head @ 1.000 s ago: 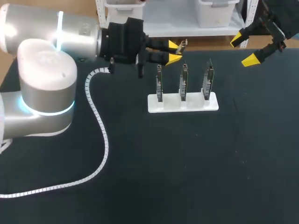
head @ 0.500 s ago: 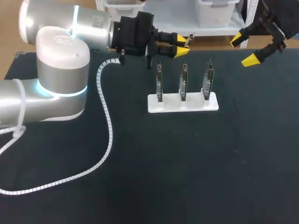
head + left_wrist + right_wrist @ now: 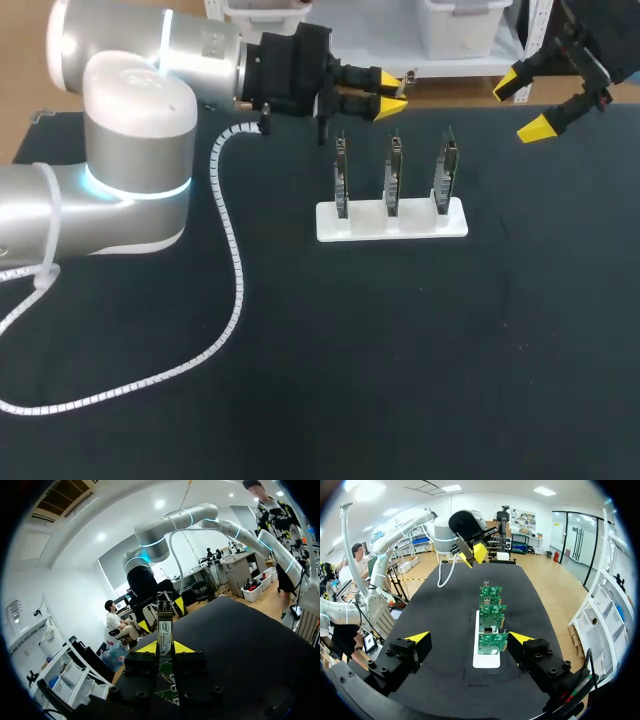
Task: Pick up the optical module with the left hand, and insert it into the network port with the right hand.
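Left fingers [image 3: 389, 92]: clenched on optical module [image 3: 164, 625] — top centre.
Right fingers [image 3: 522, 106]: released — upper right.
Bench [image 3: 400, 350]: white rack [image 3: 392, 224], three boards [image 3: 394, 165].

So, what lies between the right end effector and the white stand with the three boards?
Nothing; the head view shows only bare black table between the right end effector and the white stand.

Left end effector [image 3: 391, 93] seemingly pinches the optical module [image 3: 164, 625]; right end effector [image 3: 469, 638] gapes wide.
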`<state>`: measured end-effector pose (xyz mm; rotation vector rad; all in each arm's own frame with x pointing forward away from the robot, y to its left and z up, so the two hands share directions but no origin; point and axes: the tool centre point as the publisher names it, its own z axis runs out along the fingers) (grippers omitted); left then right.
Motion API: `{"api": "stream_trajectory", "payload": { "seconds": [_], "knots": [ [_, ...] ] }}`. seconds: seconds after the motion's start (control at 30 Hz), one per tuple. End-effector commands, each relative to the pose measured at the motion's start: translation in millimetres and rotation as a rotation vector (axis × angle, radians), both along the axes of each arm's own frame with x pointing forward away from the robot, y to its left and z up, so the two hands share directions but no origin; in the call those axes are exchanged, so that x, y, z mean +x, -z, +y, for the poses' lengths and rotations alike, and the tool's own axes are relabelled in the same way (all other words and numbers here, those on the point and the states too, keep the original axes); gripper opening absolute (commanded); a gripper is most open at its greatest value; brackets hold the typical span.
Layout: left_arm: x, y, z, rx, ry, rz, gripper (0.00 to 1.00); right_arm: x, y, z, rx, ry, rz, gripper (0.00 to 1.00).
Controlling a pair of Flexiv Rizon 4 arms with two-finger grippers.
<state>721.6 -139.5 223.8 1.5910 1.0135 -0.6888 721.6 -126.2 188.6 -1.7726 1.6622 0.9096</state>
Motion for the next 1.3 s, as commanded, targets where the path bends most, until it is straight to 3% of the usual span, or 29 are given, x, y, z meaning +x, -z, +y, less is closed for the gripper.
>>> {"api": "stream_trajectory", "payload": {
  "seconds": [0.03, 0.37, 0.47, 0.6, 0.77, 0.9, 1.0, 1.2, 1.3],
  "knots": [
    [-0.9, 0.9, 0.9, -0.005, -0.002, -0.004, 0.00, -1.6, -0.1, 0.0, 0.000, 0.003, -0.003, 1.00],
    [-0.9, 0.9, 0.9, -0.005, -0.002, -0.004, 0.00, -1.6, -0.1, 0.0, 0.000, 0.003, -0.003, 1.00],
    [-15.5, -3.7, -5.5, -0.040, -0.035, -0.010, 0.00, -1.6, -0.1, 0.0, 0.000, 0.003, -0.003, 1.00],
    [-28.4, -12.0, -12.1, -0.082, -0.071, 0.011, 0.00, -1.6, -0.1, 0.0, 0.000, 0.003, -0.003, 1.00],
    [-39.9, -14.4, -22.6, -0.066, -0.093, 0.086, 0.00, -1.6, -0.1, 0.0, 0.000, 0.003, -0.003, 1.00],
    [-44.6, -12.4, -35.5, -0.082, -0.095, 0.101, 0.00, -1.6, -0.1, 0.0, 0.000, 0.003, -0.003, 1.00],
    [-40.9, -4.8, -47.8, -0.116, -0.074, 0.108, 0.00, -1.6, -0.1, 0.0, 0.000, 0.003, -0.003, 1.00],
    [-20.4, 19.7, -65.4, -0.285, -0.038, 0.097, 0.00, -1.6, -0.1, 0.0, 0.000, 0.003, -0.003, 1.00],
    [-9.2, 24.7, -68.8, -0.292, -0.018, 0.110, 0.00, -1.6, -0.1, 0.0, 0.000, 0.003, -0.003, 1.00]
  ]
}}
